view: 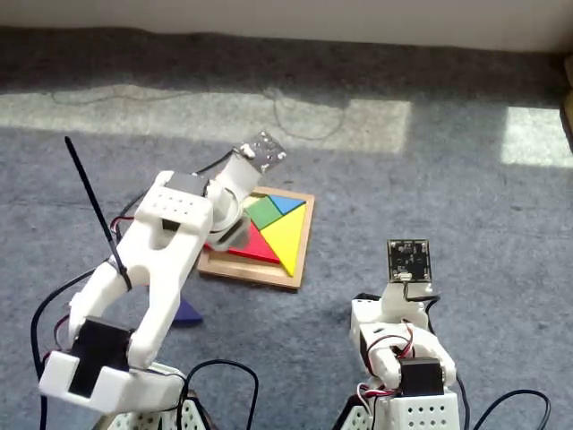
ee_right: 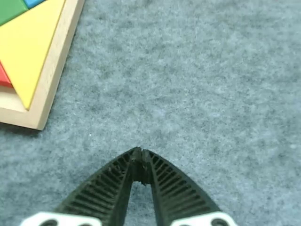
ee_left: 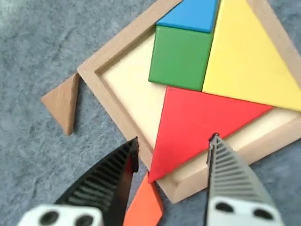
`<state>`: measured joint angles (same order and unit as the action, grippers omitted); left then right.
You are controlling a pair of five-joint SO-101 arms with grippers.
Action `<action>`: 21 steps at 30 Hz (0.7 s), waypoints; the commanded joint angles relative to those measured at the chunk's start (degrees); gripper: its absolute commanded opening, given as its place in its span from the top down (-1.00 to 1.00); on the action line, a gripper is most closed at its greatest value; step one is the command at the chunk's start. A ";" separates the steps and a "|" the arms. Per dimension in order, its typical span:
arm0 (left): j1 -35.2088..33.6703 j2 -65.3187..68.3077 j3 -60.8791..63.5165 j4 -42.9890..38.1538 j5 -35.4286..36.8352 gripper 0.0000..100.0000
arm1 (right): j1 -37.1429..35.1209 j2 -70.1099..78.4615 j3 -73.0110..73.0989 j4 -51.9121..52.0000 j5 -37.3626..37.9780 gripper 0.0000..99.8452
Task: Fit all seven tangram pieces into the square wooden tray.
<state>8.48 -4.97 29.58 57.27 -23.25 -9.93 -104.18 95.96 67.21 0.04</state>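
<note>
The square wooden tray (view: 300, 253) lies on the grey carpet and holds a green square (ee_left: 181, 56), a blue piece (ee_left: 190, 13), a big yellow triangle (ee_left: 247, 52) and a big red triangle (ee_left: 197, 125). The red triangle's near corner sits over the tray's rim (ee_left: 122, 115). My left gripper (ee_left: 174, 143) hovers open above that corner. An orange piece (ee_left: 146, 205) lies on the carpet just outside the rim, under the gripper. A wood-coloured triangle (ee_left: 63, 101) rests on the carpet beside the tray's corner. My right gripper (ee_right: 139, 155) is shut and empty over bare carpet, well to the right of the tray.
A dark blue triangle (view: 189, 311) lies on the carpet near the left arm's base, partly hidden by the arm. Cables trail over the carpet behind the tray and around both bases. Open carpet stretches to the right of the tray.
</note>
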 commanded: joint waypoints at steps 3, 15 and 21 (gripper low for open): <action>-0.04 -4.09 -1.98 -2.37 7.47 0.53 | 0.75 -1.01 7.69 0.40 -0.09 0.99; -2.95 9.63 -2.59 -9.58 10.64 0.53 | 0.75 -1.01 7.69 0.40 -0.09 0.99; -0.92 9.45 -2.07 -7.74 6.68 0.53 | 0.75 -1.01 7.69 0.40 -0.09 0.99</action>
<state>6.11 4.44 28.70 48.13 -15.60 -9.93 -104.18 95.96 67.21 0.04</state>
